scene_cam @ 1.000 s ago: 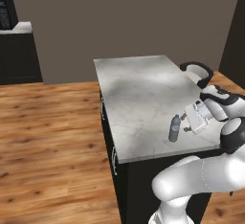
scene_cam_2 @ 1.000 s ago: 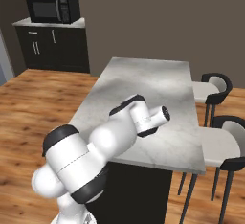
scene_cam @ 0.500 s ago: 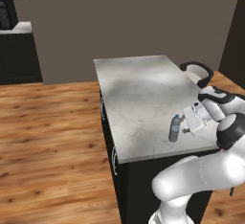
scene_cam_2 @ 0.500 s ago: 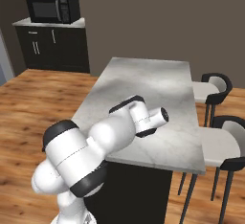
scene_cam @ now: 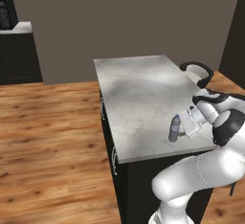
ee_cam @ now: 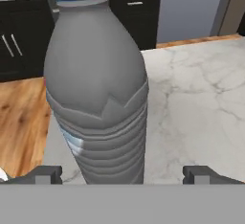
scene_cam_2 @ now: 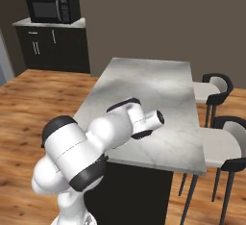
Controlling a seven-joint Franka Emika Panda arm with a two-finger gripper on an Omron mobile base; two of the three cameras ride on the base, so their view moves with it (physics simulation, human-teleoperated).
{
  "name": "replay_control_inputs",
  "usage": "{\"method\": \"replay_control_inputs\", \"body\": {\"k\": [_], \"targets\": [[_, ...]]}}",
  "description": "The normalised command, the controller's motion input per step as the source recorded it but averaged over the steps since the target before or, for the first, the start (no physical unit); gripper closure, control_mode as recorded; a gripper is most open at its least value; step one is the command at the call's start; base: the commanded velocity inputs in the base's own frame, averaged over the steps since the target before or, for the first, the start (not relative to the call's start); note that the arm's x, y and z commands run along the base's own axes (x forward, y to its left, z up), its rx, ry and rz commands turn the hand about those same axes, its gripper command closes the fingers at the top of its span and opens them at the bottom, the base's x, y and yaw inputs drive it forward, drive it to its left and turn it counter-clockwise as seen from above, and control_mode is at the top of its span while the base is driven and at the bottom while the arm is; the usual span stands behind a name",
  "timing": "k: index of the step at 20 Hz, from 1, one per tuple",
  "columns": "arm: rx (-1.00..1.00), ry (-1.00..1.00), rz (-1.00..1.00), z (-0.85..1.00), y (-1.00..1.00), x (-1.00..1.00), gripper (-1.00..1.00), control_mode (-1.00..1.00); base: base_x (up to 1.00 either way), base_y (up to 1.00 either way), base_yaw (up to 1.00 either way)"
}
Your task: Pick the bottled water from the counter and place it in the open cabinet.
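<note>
Bottle [scene_cam: 175, 128] upright near the counter's [scene_cam: 139, 89] near edge. My gripper [ee_cam: 122, 174] is level with it, jaws wide, a fingertip [ee_cam: 45, 174] on each side, nothing held. I'd ease in until the ribbed body sits between the pads, then close squarely, low enough not to tip it.

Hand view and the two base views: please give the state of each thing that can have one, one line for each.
bottled water: upright on the counter, cap on, not lifted.
gripper: jaws open, one on each side of the bottle, not touching it.
counter: drawers shut.
microwave: door shut.
stools: pushed in at the counter's right side.
</note>
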Motion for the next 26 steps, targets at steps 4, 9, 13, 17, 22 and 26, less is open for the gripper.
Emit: {"method": "replay_control_inputs", "body": {"k": [4,9,13,17,22,26], "targets": [[0.0,0.09,0.03,-0.28,0.05,0.0,-1.0,-1.0,0.0,0.0,0.0],[0.0,0.04,0.04,-0.18,0.09,0.0,-1.0,-1.0,0.0,0.0,0.0],[0.0,0.02,0.03,-0.13,0.08,0.0,-1.0,-1.0,0.0,0.0,0.0],[0.0,0.01,0.03,-0.13,0.06,0.0,1.0,-1.0,0.0,0.0,0.0],[0.0,0.0,0.04,-0.13,0.01,0.0,1.0,-1.0,0.0,0.0,0.0],[0.0,0.01,0.06,-0.12,0.0,0.0,1.0,-1.0,0.0,0.0,0.0]]}}
